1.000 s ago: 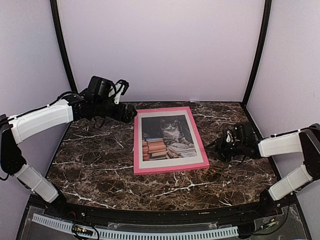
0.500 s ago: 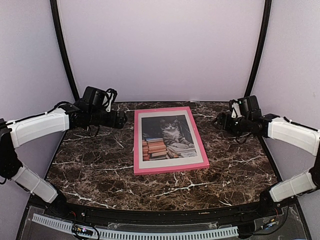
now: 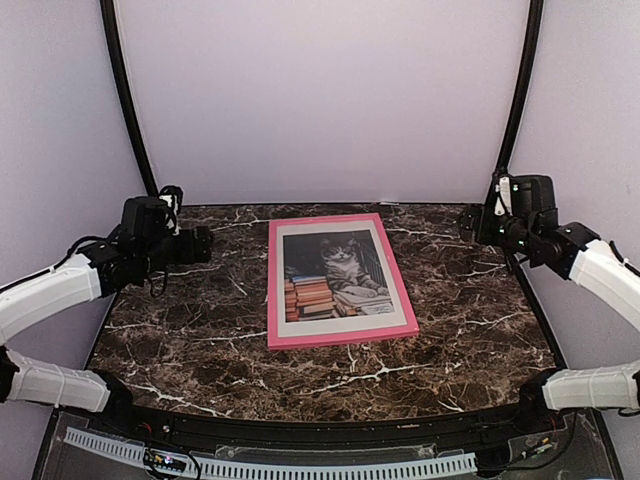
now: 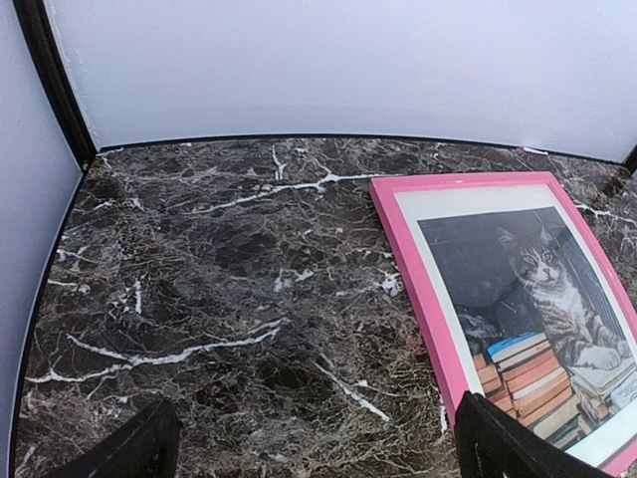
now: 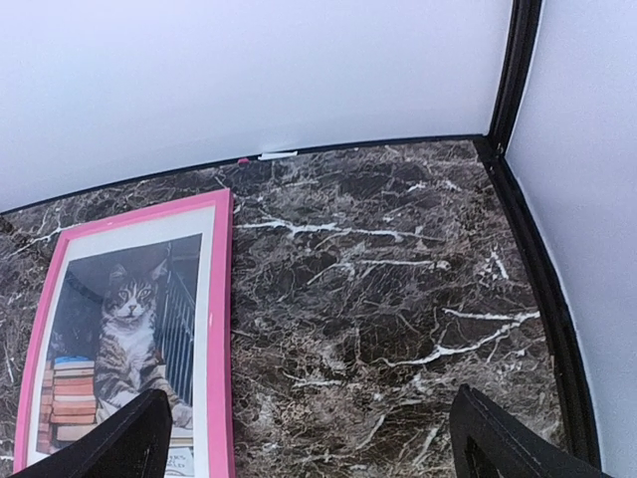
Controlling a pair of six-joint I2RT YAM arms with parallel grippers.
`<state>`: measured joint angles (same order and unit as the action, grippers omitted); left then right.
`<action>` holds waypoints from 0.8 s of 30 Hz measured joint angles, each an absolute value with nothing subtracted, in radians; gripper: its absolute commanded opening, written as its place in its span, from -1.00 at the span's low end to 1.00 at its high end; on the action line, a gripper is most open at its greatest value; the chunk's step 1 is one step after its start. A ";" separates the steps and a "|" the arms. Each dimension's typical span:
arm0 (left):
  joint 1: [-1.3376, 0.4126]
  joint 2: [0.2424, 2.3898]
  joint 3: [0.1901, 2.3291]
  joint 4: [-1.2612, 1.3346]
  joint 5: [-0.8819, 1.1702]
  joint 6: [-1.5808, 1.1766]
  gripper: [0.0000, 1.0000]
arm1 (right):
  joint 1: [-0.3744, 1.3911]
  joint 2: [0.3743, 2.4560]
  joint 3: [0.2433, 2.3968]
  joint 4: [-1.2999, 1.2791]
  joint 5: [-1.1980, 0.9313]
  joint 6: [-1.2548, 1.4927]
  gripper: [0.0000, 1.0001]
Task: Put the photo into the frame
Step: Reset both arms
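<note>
Both arms are drawing back: the left gripper and right gripper are hanging spread wide near the far corners of the marble table. The photo is lying inside the frame, mid-table.

**A:** How many frames do you count?

**B:** One pink frame, on the one marble table.

**A:** And photos?

**B:** One photo, a single cat on it, inside the frame's border.

**A:** Grippers?

**B:** Two. The left gripper is off the frame's left side and the right gripper is off its right side. Each wrist view shows two fingers, so four in all.

**A:** Anything else to count?

**B:** Two black posts. One post stands beyond the frame's far-left corner and the other post beyond its far-right corner.
</note>
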<state>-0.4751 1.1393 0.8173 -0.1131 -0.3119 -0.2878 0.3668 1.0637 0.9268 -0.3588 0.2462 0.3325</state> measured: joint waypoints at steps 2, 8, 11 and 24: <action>-0.474 1.077 0.783 -0.105 -0.326 -0.289 0.98 | 0.367 1.023 0.915 -0.357 0.256 0.316 0.97; -0.474 0.830 0.715 -0.114 -0.357 -0.277 0.98 | 0.367 0.935 0.876 -0.363 0.260 0.290 0.97; -0.474 0.713 0.704 -0.118 -0.377 -0.269 0.98 | 0.367 0.881 0.868 -0.373 0.263 0.285 0.97; -0.474 0.647 0.696 -0.206 -0.375 -0.219 0.98 | 0.367 0.704 0.817 -0.420 0.340 0.262 0.97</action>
<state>-0.4740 0.6472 0.6964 -0.2058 -0.3748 -0.2188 0.3668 0.7036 0.8173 -0.4202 0.3401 0.2619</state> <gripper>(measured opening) 0.990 0.986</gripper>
